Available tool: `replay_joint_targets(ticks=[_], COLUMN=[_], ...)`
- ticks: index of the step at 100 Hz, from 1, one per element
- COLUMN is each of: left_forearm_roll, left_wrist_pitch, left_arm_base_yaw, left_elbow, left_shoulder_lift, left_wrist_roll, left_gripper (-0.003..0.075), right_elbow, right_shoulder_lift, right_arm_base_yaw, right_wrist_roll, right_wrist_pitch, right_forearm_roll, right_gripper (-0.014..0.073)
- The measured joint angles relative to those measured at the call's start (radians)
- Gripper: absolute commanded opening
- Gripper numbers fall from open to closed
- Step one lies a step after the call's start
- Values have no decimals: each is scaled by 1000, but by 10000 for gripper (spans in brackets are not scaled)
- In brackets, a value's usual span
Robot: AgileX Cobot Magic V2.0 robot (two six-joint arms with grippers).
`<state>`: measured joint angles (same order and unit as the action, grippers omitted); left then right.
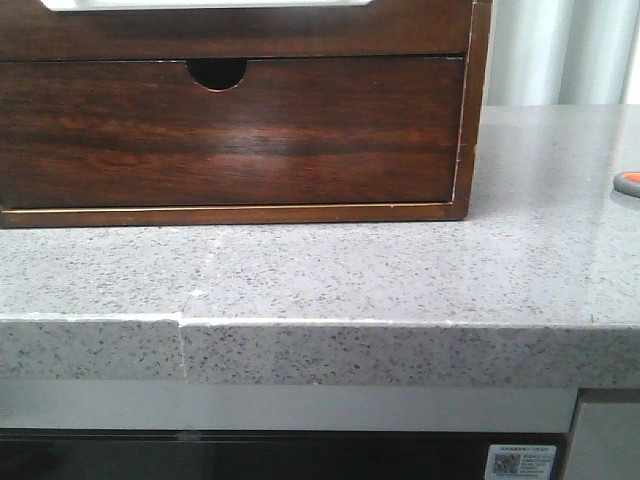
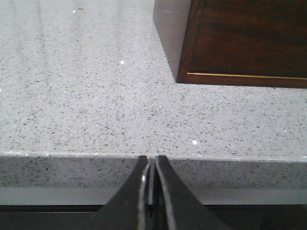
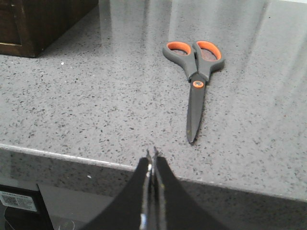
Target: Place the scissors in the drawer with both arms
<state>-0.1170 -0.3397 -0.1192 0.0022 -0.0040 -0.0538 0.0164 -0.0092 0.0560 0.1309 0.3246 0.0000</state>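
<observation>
The scissors (image 3: 195,93) lie flat on the grey speckled counter, with grey-and-orange handles and closed dark blades. In the front view only an orange handle part with a grey rim (image 1: 628,182) shows at the right edge. The drawer (image 1: 230,35) is the shallow dark wood front at the top of the front view, with a white area along its top edge; it looks closed. My right gripper (image 3: 152,155) is shut and empty at the counter's front edge, short of the blade tip. My left gripper (image 2: 150,160) is shut and empty at the counter's front edge. Neither gripper shows in the front view.
A taller drawer front with a half-round notch (image 1: 218,72) sits below the drawer in the dark wood cabinet (image 1: 478,110). The cabinet's corner shows in the left wrist view (image 2: 240,48) and the right wrist view (image 3: 33,24). The counter's front edge (image 1: 400,325) runs across.
</observation>
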Motion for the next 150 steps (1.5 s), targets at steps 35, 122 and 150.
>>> replay_joint_targets(ticks=[35,122,150], left_forearm_roll=[0,-125,-706], left_wrist_pitch=[0,24,51], left_arm_base_yaw=[0,0,0], left_elbow=[0,0,0], left_shoulder_lift=[0,0,0], left_wrist_roll=[0,0,0], left_gripper=[-19,-19,-19], right_elbow=[0,2,2], right_shoulder_lift=[0,0,0], right_arm_base_yaw=[0,0,0], right_wrist_roll=[0,0,0], right_wrist_pitch=[0,-155,-447], right_forearm_roll=[0,0,365], right_gripper=[-32,-32,-32])
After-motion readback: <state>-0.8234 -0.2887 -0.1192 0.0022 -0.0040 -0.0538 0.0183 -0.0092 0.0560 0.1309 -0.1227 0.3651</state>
